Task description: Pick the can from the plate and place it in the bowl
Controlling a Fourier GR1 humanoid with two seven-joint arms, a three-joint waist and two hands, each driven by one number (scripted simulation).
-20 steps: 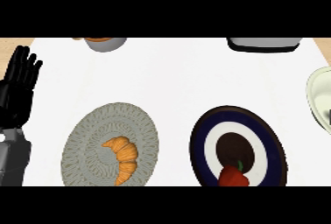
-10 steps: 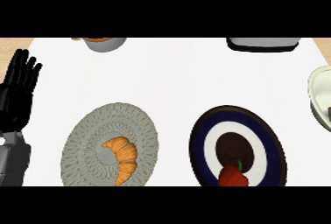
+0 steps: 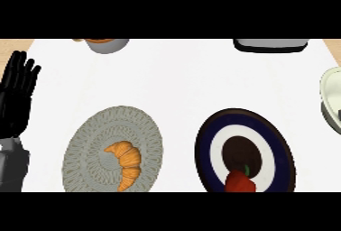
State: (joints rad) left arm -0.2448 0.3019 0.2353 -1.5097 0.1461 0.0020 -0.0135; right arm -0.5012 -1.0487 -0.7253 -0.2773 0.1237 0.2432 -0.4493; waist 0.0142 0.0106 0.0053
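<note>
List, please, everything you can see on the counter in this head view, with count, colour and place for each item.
counter: one, white top, fills the view
patterned plate: one, grey, lower left of centre
croissant: one, orange-brown, on the patterned plate
banded plate: one, dark blue rim, white band, dark brown centre, lower right
red pepper-like item: one, red with green stem, on the banded plate's near part, cut by the lower edge
cup: one, grey with orange inside, top edge left
dark object: one, black and grey, top edge right, too cut off to name
bowl: one, pale green-white, right edge, partly out of view
can: none visible
left hand: one, black, open, fingers up, resting at the left edge
right hand: not in view
</note>
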